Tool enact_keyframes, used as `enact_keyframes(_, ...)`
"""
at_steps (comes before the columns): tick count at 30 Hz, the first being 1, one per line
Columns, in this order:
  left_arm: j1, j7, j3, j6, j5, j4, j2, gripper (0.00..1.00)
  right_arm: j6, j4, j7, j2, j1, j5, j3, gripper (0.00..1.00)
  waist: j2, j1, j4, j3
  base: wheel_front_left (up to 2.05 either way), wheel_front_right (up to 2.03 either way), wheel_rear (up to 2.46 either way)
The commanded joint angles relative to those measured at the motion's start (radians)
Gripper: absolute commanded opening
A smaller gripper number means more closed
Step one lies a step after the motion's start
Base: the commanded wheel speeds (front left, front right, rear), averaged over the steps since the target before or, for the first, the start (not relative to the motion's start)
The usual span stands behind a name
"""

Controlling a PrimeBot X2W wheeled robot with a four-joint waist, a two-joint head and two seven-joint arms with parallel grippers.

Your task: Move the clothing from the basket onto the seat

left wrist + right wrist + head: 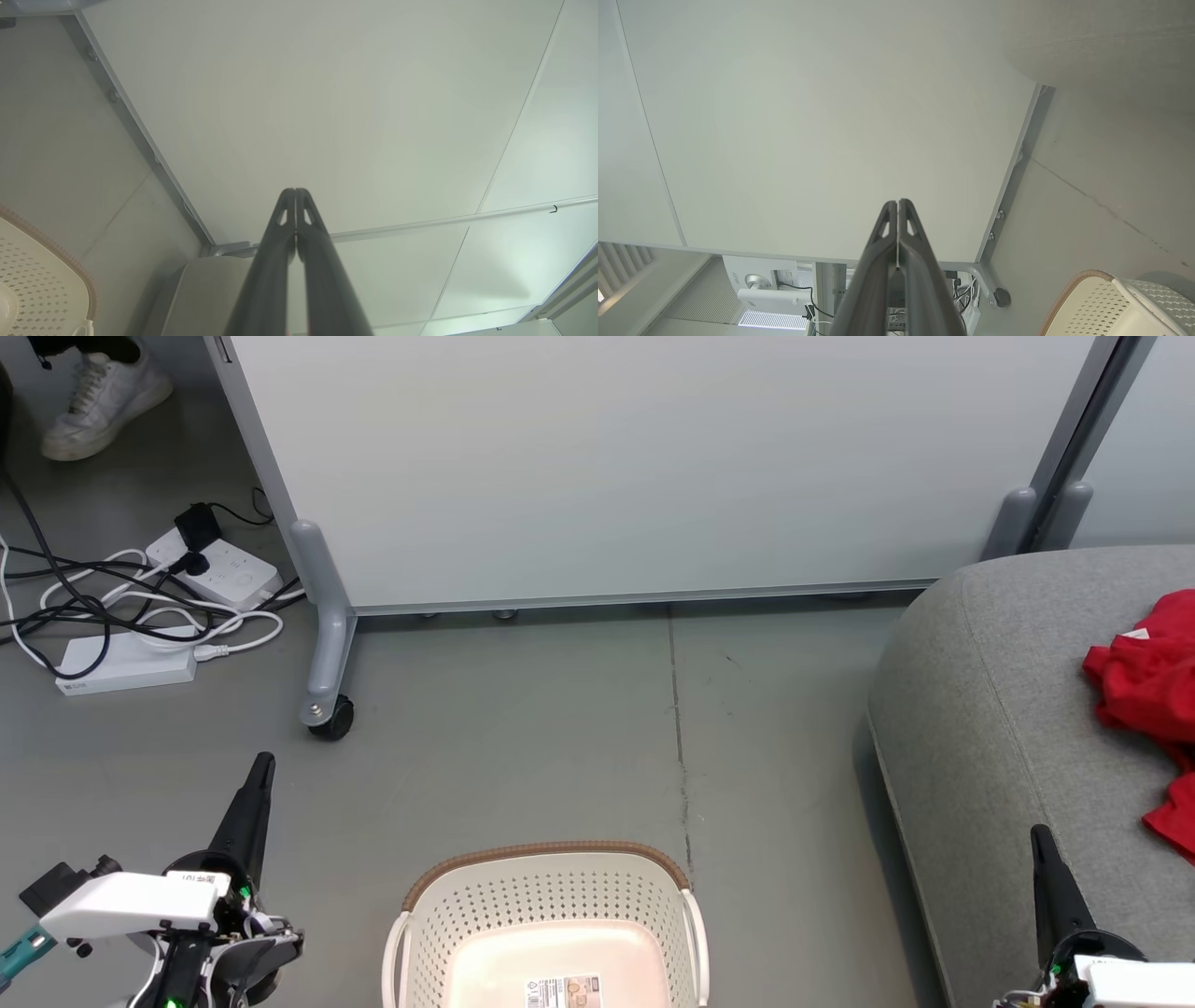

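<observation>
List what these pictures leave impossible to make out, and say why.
Head view: clothing on the seat runs off the right edge.
Head view: the basket loses its near part to the bottom edge; its label is too small to read.
Head view: shoe, wearer beyond the top edge.

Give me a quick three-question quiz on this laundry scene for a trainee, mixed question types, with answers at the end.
1. True or false: the red clothing lies on the grey seat.
2. What does the visible part of the laundry basket hold? A: red clothing. B: just a label on its floor. C: a shoe.
3. Fill in: the left pincer and the right pincer are both ____.
Key: 1 true; 2 B; 3 shut.
</observation>
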Motion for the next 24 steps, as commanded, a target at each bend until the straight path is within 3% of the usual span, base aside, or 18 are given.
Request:
enact_keyframes(1,-0.020,0.007,0.009,-0.008,-0.022,-0.007,0.006,0.00,0.001,-0.009,0.005,-0.006,0.007,0.021,-0.002,0.00,-0.0001,0.0000,-0.002,0.001,0.00,0.00,0.00)
enact_keyframes(13,-0.029,0.039,0.033,-0.011,-0.085,-0.013,0.006,0.00,0.001,-0.022,0.012,-0.008,0.014,0.101,0.000,0.00,-0.0001,0.0000,-0.013,0.004,0.00,0.00,0.00)
enact_keyframes(24,-0.023,0.039,0.032,-0.010,-0.079,-0.013,0.006,0.00,0.001,-0.021,0.009,-0.011,0.014,0.101,0.003,0.00,-0.0001,0.0000,-0.013,0.004,0.00,0.00,0.00)
